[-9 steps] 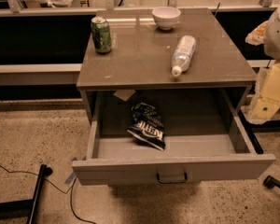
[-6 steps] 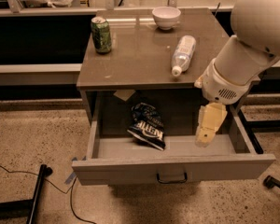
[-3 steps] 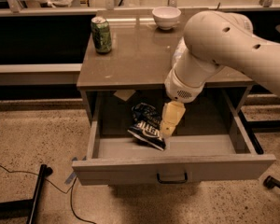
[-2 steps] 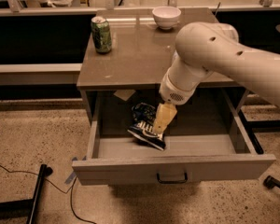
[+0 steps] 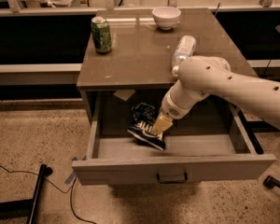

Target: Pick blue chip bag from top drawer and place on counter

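Observation:
The top drawer (image 5: 172, 169) stands pulled open below the counter (image 5: 140, 50). The blue chip bag (image 5: 143, 125), dark navy and crumpled with white lettering, lies in the drawer left of centre. My gripper (image 5: 159, 127) reaches down into the drawer from the right and sits right on the bag's right side, covering part of it. The white arm (image 5: 224, 85) crosses over the drawer's right half and hides the counter's front right edge.
On the counter stand a green can (image 5: 101, 34) at the back left, a white bowl (image 5: 166, 17) at the back, and a clear plastic bottle (image 5: 183, 50) lying on the right. A black stand leg and cable (image 5: 37, 190) lie on the floor at left.
My arm swung in from the right, lowered into the drawer and moved left until the gripper reached the chip bag. The bag has not moved.

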Controlling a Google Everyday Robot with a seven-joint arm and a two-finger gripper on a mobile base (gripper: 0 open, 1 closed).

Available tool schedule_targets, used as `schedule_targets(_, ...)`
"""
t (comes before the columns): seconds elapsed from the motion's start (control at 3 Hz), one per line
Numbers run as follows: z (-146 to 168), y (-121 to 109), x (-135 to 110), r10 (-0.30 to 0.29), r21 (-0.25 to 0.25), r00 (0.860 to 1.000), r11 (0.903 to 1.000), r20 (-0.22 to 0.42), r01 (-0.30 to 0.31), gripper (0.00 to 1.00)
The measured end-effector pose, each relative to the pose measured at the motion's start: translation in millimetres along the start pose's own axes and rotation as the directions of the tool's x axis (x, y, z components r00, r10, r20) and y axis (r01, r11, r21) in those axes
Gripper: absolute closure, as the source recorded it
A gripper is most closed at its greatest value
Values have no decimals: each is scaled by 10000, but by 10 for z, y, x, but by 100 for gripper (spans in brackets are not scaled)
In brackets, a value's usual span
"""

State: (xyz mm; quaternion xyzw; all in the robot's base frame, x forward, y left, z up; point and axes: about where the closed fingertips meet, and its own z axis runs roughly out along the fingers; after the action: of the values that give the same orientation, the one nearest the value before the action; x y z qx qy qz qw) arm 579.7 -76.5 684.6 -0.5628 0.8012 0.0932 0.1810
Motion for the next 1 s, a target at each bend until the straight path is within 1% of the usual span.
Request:
schedule_targets(0.33,111,10,-25,935,365,9904,9946,1019,-976,32)
schedule_targets(0.67,145,-15,-124,1485,548,9708,9854,1885,-1614,20)
schedule_targets(1.0,176,-72,-261,1710,553,9550,9803,2426,-1895,0)
